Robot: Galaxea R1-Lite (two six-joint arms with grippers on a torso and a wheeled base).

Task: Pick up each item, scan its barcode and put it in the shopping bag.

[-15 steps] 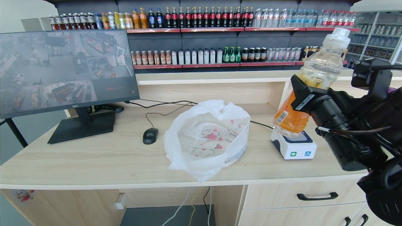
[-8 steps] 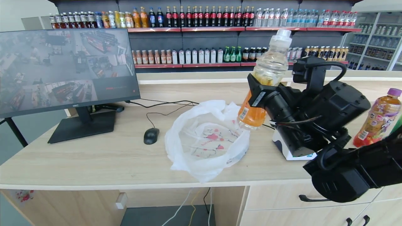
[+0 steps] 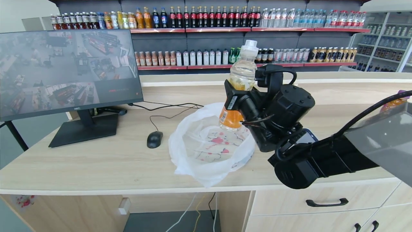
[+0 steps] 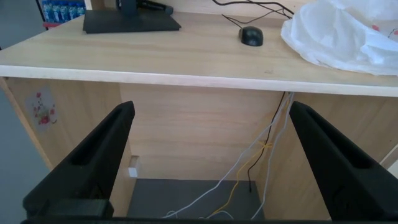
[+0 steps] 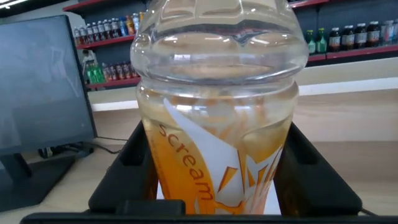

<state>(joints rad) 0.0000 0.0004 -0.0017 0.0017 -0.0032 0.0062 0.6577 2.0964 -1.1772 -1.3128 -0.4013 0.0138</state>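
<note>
An orange drink bottle (image 3: 238,84) with a white cap stands upright in my right gripper (image 3: 236,103), which is shut on its lower half. The bottle hangs just above the right side of the open white shopping bag (image 3: 206,145) on the counter. In the right wrist view the bottle (image 5: 217,118) sits between the two black fingers (image 5: 127,168). My left gripper (image 4: 211,112) is open with nothing in it, low in front of the counter's edge, facing the cupboard front. The bag (image 4: 348,31) lies on the counter above it.
The white scanner (image 3: 307,135) is mostly hidden behind my right arm. A second orange bottle (image 3: 393,103) peeks out at the far right. A monitor (image 3: 67,71), a black mouse (image 3: 154,139) and cables lie left of the bag. Stocked drink shelves (image 3: 209,30) stand behind.
My right arm has carried the bottle left, from on top of the scanner to above the bag's right side. The bag, mouse and monitor have stayed put.
</note>
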